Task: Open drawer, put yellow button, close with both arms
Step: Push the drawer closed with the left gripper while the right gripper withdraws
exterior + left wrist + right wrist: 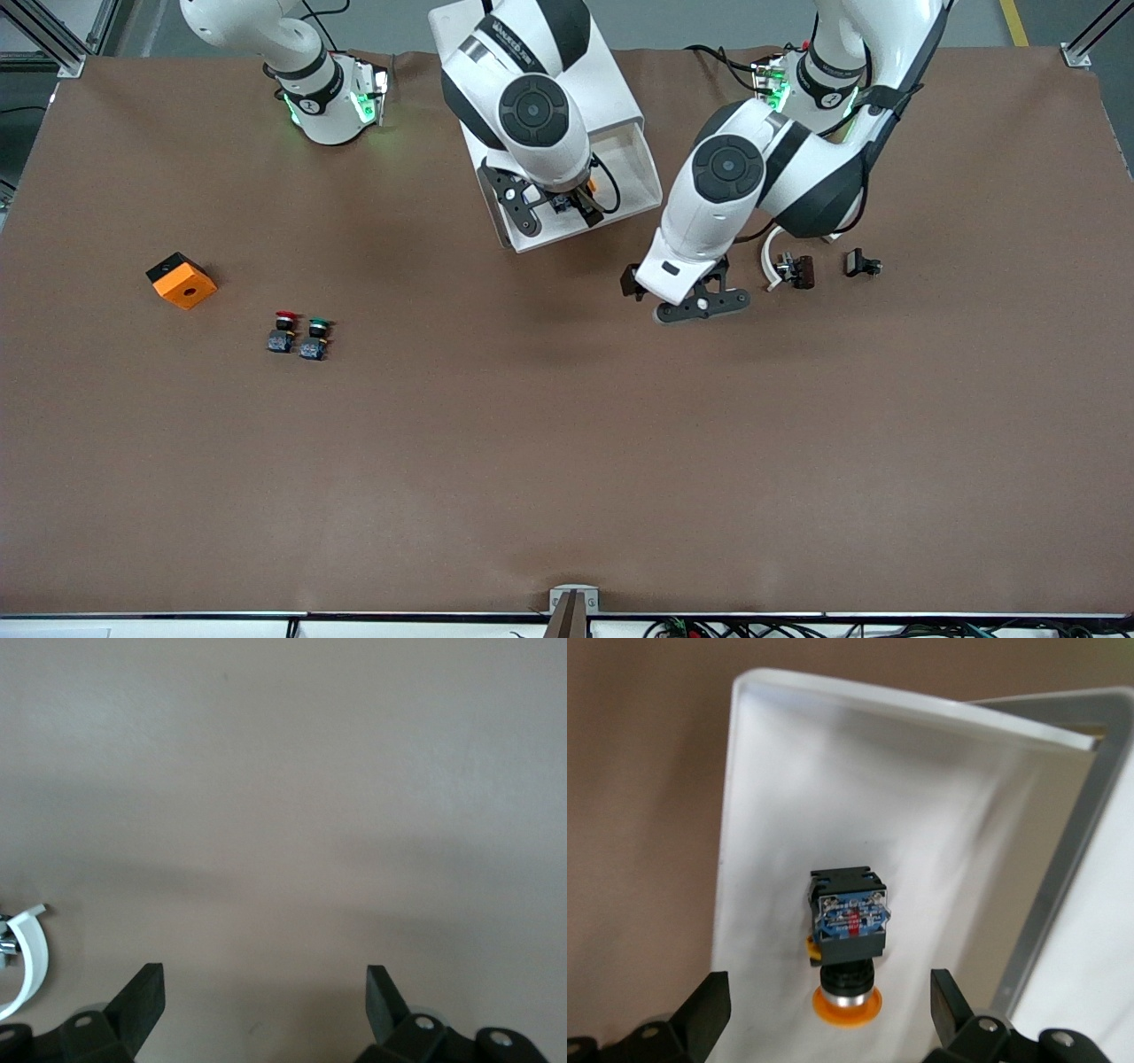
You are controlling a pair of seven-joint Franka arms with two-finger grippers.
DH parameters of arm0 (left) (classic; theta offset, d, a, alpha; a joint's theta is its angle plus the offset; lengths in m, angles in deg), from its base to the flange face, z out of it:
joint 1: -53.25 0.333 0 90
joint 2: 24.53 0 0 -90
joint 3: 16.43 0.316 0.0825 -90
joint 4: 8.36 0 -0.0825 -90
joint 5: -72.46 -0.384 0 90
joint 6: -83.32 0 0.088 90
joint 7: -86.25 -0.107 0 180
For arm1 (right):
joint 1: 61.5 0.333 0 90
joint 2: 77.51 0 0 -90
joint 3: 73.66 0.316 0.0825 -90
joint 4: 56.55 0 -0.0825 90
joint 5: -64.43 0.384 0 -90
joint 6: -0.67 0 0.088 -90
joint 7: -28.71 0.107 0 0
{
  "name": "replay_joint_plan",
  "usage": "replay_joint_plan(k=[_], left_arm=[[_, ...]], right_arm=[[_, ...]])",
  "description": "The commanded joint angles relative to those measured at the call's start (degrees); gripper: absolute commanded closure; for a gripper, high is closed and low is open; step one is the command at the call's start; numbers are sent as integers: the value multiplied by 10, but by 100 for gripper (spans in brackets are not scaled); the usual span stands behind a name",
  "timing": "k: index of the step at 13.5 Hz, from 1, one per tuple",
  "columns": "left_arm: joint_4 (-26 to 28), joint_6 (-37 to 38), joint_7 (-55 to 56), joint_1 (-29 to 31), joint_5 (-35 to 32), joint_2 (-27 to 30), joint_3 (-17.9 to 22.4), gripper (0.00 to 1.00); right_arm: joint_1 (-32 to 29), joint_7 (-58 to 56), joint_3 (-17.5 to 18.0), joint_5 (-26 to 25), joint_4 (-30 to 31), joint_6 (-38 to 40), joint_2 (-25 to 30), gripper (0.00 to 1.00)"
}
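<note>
No legible text — only a blurred brand mark on the right arm (518, 66) — unreadable.

Smooth white plastic drawer (833, 797), matt brown table (567, 443)

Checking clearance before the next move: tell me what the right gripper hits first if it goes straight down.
Probably the yellow button lying in the open drawer; the open right gripper points at it.
</note>
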State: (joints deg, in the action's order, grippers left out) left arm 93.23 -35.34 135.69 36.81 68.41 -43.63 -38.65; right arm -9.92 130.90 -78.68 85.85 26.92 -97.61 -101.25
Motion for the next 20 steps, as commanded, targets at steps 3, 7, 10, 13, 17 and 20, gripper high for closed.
replay_joint_plan(k=[3, 7, 10, 13, 17, 20], left_arm=[[30, -12, 33, 6, -4, 12, -42, 0], [52, -24, 63, 6, 18, 11, -77, 0], [61, -27, 96, 6, 27, 7, -105, 0], [69, -26, 130, 6, 31, 8, -134, 0], [80, -25, 162, 6, 44, 6, -172, 0], [84, -21, 188, 5, 64, 6, -199, 0]], right_arm=[[-39, -52, -3, 6, -16, 32, 78, 0], [-103, -190, -3, -10, -10, 101, 145, 0], [-168, -343, -3, -20, -2, 158, 183, 0], [-233, -573, -3, -86, 39, 171, 223, 0], [-309, -761, -3, -144, 63, 169, 237, 0], [-383, -876, -3, -152, 65, 157, 234, 0]])
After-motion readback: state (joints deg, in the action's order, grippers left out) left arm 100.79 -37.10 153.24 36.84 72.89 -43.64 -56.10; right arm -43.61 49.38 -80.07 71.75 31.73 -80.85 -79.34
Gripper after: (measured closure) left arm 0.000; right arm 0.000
